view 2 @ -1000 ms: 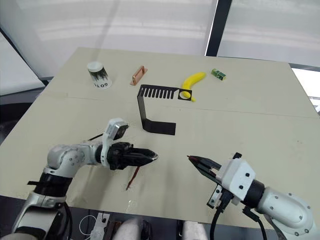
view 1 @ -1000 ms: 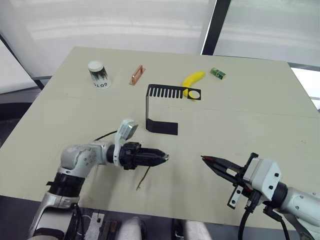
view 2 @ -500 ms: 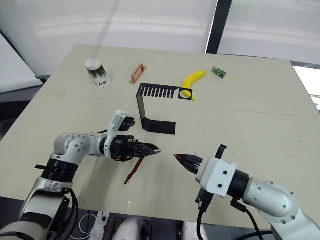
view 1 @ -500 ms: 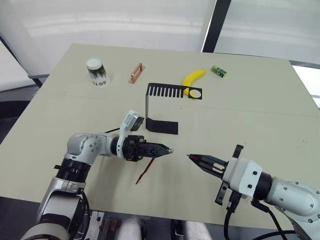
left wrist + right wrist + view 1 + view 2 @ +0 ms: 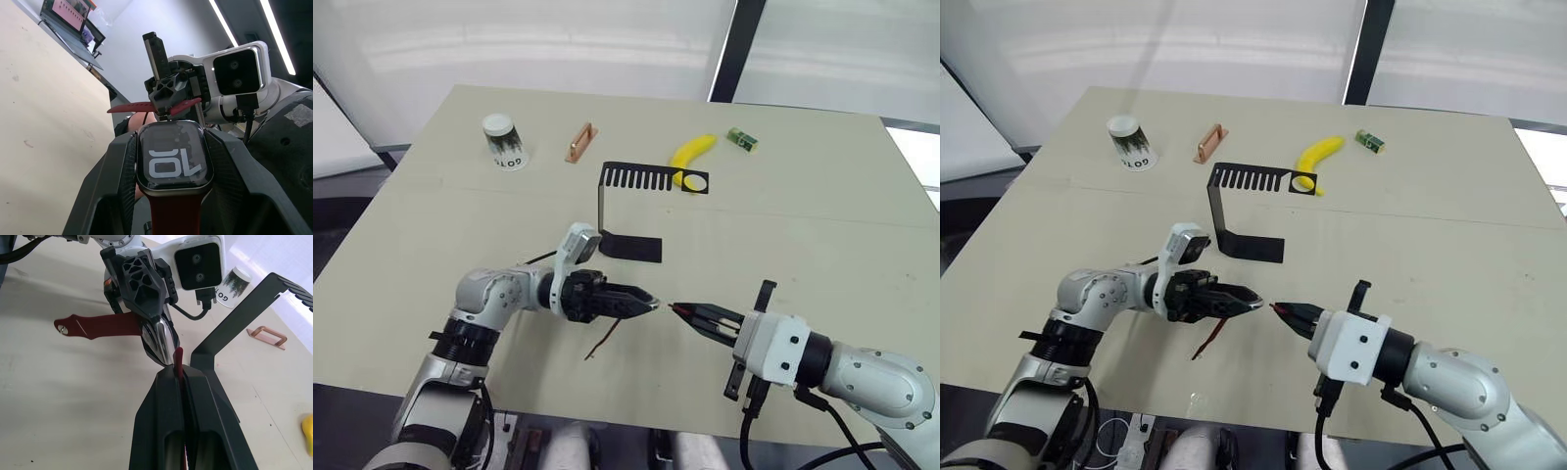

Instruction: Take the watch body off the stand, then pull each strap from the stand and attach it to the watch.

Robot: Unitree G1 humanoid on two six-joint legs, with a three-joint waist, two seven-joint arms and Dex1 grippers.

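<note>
My left gripper (image 5: 644, 305) is shut on the watch body (image 5: 173, 156), a grey-rimmed case whose black screen with light digits faces its wrist camera. One dark red strap (image 5: 603, 342) is fixed to the case and sticks out toward the table's front edge, clear of the table. My right gripper (image 5: 689, 312) is shut on the other strap (image 5: 178, 360), held edge-on, its free end a short gap from the case's rim (image 5: 159, 340). The two grippers point at each other over the table's near middle. Behind them stands the black stand (image 5: 632, 248), its slotted top arm (image 5: 651, 179) bare.
At the far side of the table (image 5: 822, 225) lie a banana (image 5: 691, 155), a small green box (image 5: 740, 140), a copper handle (image 5: 579, 143) and a white cup (image 5: 502, 142). The table's front edge runs just below both arms.
My right gripper has moved left with its strap and my left gripper slightly right with the watch. The gap between them has shrunk to a finger's width.
</note>
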